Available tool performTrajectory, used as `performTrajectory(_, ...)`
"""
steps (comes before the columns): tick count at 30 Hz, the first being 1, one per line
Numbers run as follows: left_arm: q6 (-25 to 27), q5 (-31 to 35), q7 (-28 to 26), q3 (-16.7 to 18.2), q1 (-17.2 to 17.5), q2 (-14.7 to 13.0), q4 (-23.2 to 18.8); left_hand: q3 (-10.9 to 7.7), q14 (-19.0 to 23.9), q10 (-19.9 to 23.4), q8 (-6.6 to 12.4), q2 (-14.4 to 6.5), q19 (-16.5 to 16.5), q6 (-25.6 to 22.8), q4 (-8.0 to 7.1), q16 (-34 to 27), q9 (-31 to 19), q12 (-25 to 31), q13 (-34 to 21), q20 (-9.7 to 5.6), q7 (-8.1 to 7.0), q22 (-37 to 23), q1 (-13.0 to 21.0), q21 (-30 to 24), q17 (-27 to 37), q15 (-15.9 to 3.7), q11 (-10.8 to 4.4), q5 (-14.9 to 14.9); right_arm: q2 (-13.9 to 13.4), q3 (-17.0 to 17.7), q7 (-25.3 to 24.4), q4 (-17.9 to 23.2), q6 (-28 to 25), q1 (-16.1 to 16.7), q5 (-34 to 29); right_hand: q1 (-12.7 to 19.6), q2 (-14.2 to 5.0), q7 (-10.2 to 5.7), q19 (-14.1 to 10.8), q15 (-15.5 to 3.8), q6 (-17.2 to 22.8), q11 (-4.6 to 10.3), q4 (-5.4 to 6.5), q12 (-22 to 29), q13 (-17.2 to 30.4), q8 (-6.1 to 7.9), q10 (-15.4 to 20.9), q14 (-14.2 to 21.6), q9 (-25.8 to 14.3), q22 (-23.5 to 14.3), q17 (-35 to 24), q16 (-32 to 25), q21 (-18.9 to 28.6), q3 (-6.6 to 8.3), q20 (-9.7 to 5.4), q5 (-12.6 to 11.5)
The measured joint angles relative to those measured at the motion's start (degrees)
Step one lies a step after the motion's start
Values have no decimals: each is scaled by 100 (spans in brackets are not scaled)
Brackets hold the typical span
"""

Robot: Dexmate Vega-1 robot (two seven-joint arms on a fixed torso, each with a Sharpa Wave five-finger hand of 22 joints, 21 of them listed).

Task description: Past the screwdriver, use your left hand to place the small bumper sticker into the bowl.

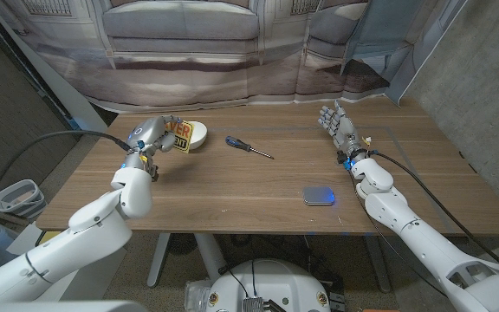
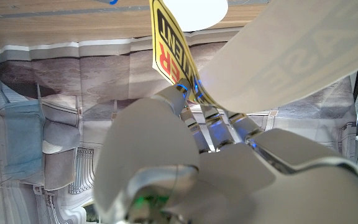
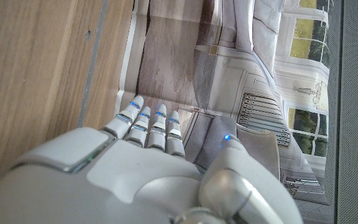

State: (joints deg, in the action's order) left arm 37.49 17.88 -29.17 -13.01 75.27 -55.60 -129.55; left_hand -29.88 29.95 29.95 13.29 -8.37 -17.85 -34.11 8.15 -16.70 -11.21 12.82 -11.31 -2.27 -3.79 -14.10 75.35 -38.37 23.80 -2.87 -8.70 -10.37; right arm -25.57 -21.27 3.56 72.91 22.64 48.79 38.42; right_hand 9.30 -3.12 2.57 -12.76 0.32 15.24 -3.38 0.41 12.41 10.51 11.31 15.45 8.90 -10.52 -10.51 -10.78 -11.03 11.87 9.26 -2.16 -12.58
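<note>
My left hand (image 1: 148, 134) is raised at the table's left and holds a small yellow bumper sticker (image 1: 178, 137) with red and black print, just beside the white bowl (image 1: 197, 135). In the left wrist view the sticker (image 2: 174, 53) sticks out from between the fingers (image 2: 194, 115) toward the white bowl (image 2: 194, 12). A screwdriver (image 1: 248, 146) with a dark blue handle lies on the table to the right of the bowl. My right hand (image 1: 340, 128) stands at the right with its fingers straight and apart, nothing in it, also seen from behind in the right wrist view (image 3: 148, 168).
A small blue-grey flat case (image 1: 319, 197) lies on the wooden table (image 1: 249, 186) near the front right. A printed backdrop hangs behind the table. A bin (image 1: 16, 198) stands on the floor at the left.
</note>
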Motion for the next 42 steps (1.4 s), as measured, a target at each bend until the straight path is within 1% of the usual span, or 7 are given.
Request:
performTrajectory(4, -19, -20, -3, 6, -40, 6, 49, 0, 0, 24, 0, 0, 0, 0, 0, 0, 0, 0, 0, 0, 0, 0, 0, -22, 8, 0, 20, 0, -1, 4, -7, 8, 0, 8, 0, 0, 0, 0, 0, 0, 0, 0, 0, 0, 0, 0, 0, 0, 0, 0, 0, 0, 0, 0, 0, 0)
performTrajectory(20, -146, -107, -8, -63, -376, 48, 349, 0, 30, 103, 0, 31, -1, -92, 0, 0, 0, 0, 0, 0, -31, -1, -31, -107, 51, -10, 0, 0, -2, 12, -6, 11, 1, 18, 13, 0, 0, 0, 1, 0, 0, 0, 0, 0, 0, 0, 0, 0, 0, 0, 0, 0, 0, 0, 0, 0)
performTrajectory(27, -194, -150, 12, -138, -559, 77, 504, 0, 49, 125, 0, 31, -1, -132, 0, 0, 0, 0, 0, 0, -72, -1, -31, -130, 53, 9, 20, 0, -8, 26, -3, 14, 15, 33, 26, 0, 0, 0, 1, 0, 0, 0, 0, 0, 0, 0, 0, 0, 0, 0, 0, 0, 0, 0, 0, 0)
performTrajectory(32, -235, -185, 32, -198, -678, 110, 604, 0, 79, 124, 0, 31, -1, -153, 0, 0, 0, 0, 0, 0, -51, 11, -31, -173, 70, -20, 20, 0, -19, 33, -3, 31, 21, 41, 27, 0, 0, 0, 1, 0, 0, 0, 0, 0, 0, 0, 0, 0, 0, 0, 0, 0, 0, 0, 0, 0)
performTrajectory(35, -253, -199, 44, -238, -751, 126, 662, 0, 107, 124, 0, 31, 0, -173, 0, 0, 0, 0, 0, -1, -31, 27, -31, -173, 79, 6, 20, 0, -23, 35, -4, 43, 21, 44, 28, 0, 0, 0, 1, -24, 0, 0, 0, 0, 0, 0, 0, 24, 0, 0, 0, 0, 0, 0, 0, 0)
performTrajectory(38, -264, -214, 55, -270, -822, 142, 716, 0, 107, 169, 0, 31, 20, -204, 0, 0, 0, 0, 0, -20, -63, 27, -31, -173, 80, 6, 17, 0, -26, 37, -6, 50, 21, 48, 28, 0, 0, 0, 1, -32, 0, 0, 0, 0, 0, 0, 0, 32, 0, 0, 0, 0, 0, 0, 0, 0)
performTrajectory(42, -286, -236, 81, -321, -930, 161, 792, 24, 107, 185, 0, 31, 19, -204, 24, 0, 0, 0, 0, -21, -63, 27, -31, -212, 80, 6, 19, 0, -27, 40, -17, 61, 21, 52, 29, 0, 0, 0, 1, -32, 0, 0, -1, 0, 0, 0, 0, 32, 0, 0, 0, 0, 0, -1, 0, 0)
